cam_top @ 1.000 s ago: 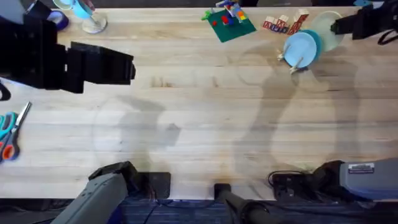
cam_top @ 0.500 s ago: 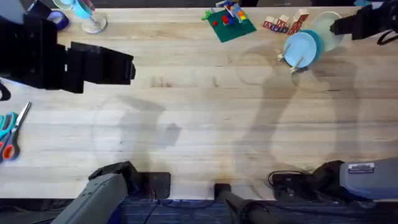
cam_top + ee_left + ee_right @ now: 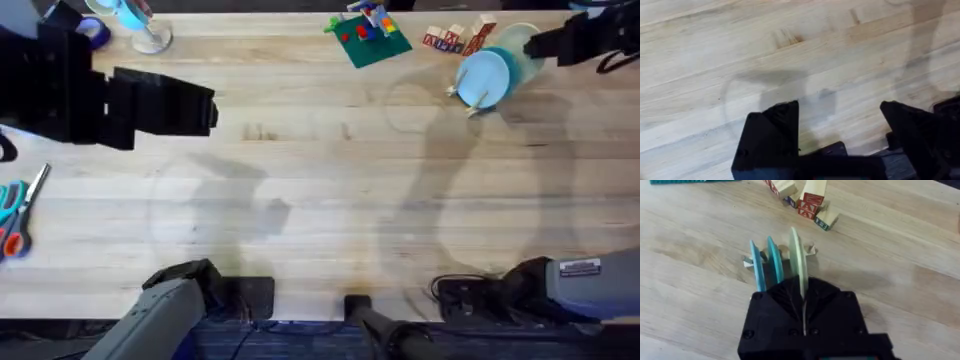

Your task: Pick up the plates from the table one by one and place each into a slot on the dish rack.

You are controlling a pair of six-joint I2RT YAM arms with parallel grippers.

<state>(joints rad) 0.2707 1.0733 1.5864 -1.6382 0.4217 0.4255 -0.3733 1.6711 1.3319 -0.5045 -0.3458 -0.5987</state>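
**Checker:** Entry one, right claw?

**Me:** My right claw (image 3: pixel 802 292): pressed on the cream plate (image 3: pixel 795 255), pinching its rim. The plate stands on edge, its thin edge running straight out from between my fingers.

**Checker:** Entry two, location of the plate?

**Me:** At the dish rack (image 3: pixel 811 250), at the far right of the table (image 3: pixel 715 50), with the lettered blocks (image 3: pixel 807 200) just beyond. The rack stands directly ahead of the claw. The light blue plate (image 3: pixel 756 267) and the teal plate (image 3: pixel 774 257) stand upright in it. Mine is parallel to them, just beside the teal one, on the side away from the light blue.

**Checker:** Seated in its slot?

**Me:** I cannot tell; my own claw hides its lower edge. I judge it is lined up with a slot, so what remains is a straight lowering along the plate's own plane, with no twist.

**Checker:** Entry three, left claw?

**Me:** My left claw (image 3: pixel 840 135): fingers spread, holding nothing, over bare wood, well apart from the rack. The right is the nearer by far.
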